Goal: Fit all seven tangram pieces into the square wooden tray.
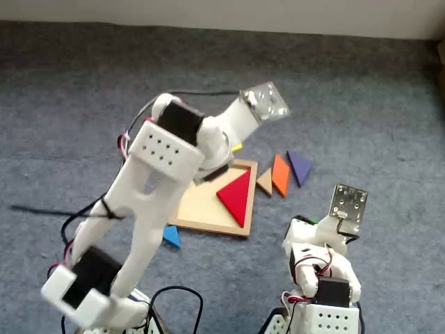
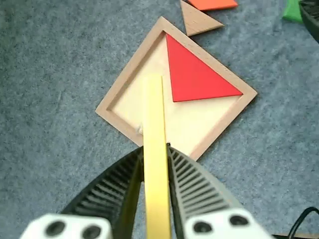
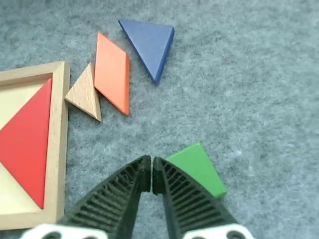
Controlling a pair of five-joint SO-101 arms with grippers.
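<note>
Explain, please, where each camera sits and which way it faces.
High view: fixed above the table, looking down on the square wooden tray, the red triangle in it, the white left arm and right arm.
Left wrist view: on the left arm, looking down along the left gripper, shut on a yellow piece held edge-on above the tray.
Right wrist view: on the right arm, looking down past the shut right gripper at a green piece, blue triangle and orange parallelogram.
Shared: all three show the tray and red triangle.

Nothing readable is showing on the wooden tray (image 2: 133, 65), the red triangle (image 2: 197, 74) or the white arm shells (image 1: 139, 236) (no letters, numbers, labels or signs are appearing).
</note>
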